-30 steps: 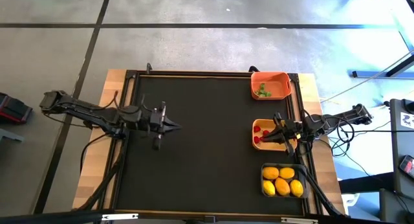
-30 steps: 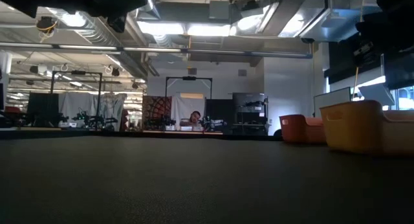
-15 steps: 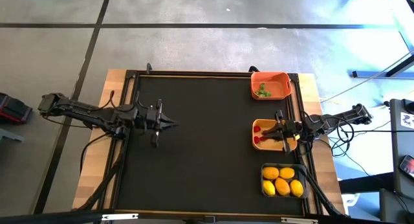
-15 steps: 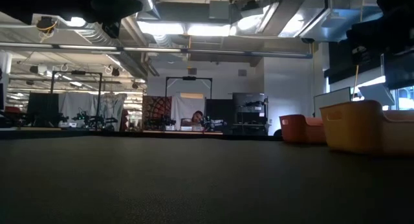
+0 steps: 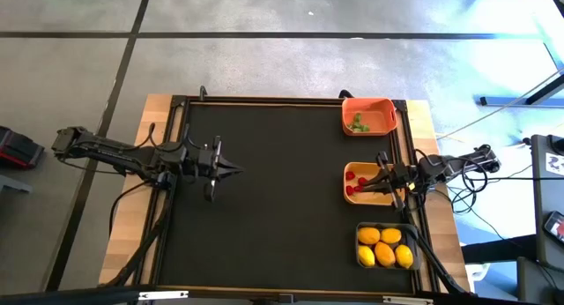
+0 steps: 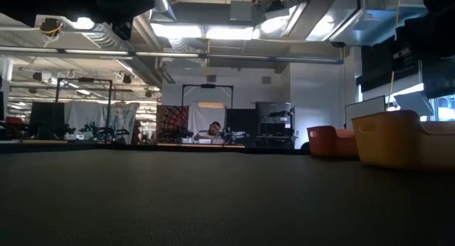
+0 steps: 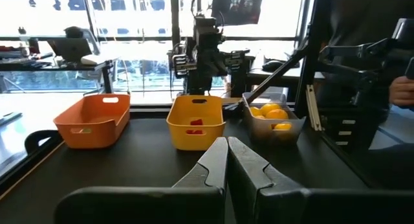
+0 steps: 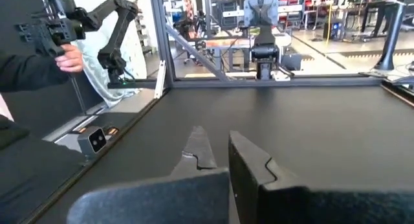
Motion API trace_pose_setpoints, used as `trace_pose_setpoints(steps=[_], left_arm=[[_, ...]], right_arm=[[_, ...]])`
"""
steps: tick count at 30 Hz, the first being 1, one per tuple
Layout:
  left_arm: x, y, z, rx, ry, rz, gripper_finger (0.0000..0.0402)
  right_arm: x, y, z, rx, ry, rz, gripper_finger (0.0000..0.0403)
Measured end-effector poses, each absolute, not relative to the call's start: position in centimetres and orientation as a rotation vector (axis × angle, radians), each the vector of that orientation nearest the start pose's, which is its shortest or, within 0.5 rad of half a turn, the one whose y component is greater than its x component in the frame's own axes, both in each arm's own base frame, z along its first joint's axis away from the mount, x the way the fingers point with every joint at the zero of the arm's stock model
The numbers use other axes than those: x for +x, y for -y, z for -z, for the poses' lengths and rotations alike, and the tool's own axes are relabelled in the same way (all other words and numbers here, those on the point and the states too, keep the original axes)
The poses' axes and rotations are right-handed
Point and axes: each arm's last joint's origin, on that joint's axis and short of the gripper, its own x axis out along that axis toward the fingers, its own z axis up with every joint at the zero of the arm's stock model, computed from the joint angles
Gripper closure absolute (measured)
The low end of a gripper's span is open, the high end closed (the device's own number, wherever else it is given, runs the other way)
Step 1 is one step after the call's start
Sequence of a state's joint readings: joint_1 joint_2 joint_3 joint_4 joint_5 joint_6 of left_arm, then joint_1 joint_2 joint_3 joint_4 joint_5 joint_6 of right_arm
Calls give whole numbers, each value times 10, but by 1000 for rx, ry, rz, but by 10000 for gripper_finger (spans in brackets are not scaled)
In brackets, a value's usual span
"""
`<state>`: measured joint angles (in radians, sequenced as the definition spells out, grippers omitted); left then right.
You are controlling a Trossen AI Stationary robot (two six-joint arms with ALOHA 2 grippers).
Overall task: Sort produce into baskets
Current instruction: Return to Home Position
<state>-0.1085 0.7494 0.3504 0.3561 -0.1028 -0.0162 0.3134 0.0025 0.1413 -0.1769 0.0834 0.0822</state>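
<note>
A robotics lab hall

I worked in an open industrial lab. Bare ducts (image 6: 135,61) and strip lights (image 6: 206,31) ran overhead, the floor (image 5: 282,58) was grey concrete, and equipment racks (image 6: 274,125) stood behind a person (image 6: 213,131) seated far off.

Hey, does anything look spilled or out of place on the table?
Nothing stands out: small green pieces sit in the orange rectangular basket, red pieces in the yellow basket, oval yellow lemons in the dark basket.

Past my left jaws, pressed together, three small rectangular plastic baskets sit in a row on the black worktop (image 7: 129,160): a bright orange basket (image 7: 90,125), a yellow basket (image 7: 183,131) holding small red pieces (image 7: 196,122), and a grey basket (image 7: 255,125) holding oval yellow lemons (image 7: 275,113).
</note>
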Motion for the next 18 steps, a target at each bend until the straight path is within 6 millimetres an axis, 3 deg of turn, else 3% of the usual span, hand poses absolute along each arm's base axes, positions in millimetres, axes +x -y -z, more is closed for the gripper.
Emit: trace_pose_setpoints(steps=[8,18], left_arm=[[169,18,-238,-1,-30,21,400],[136,12,-192,-110,58,-5,399]], right_arm=[[90,-26,-175,99,-38,-210,402],[91,-23,-175,93,-9,-96,402]])
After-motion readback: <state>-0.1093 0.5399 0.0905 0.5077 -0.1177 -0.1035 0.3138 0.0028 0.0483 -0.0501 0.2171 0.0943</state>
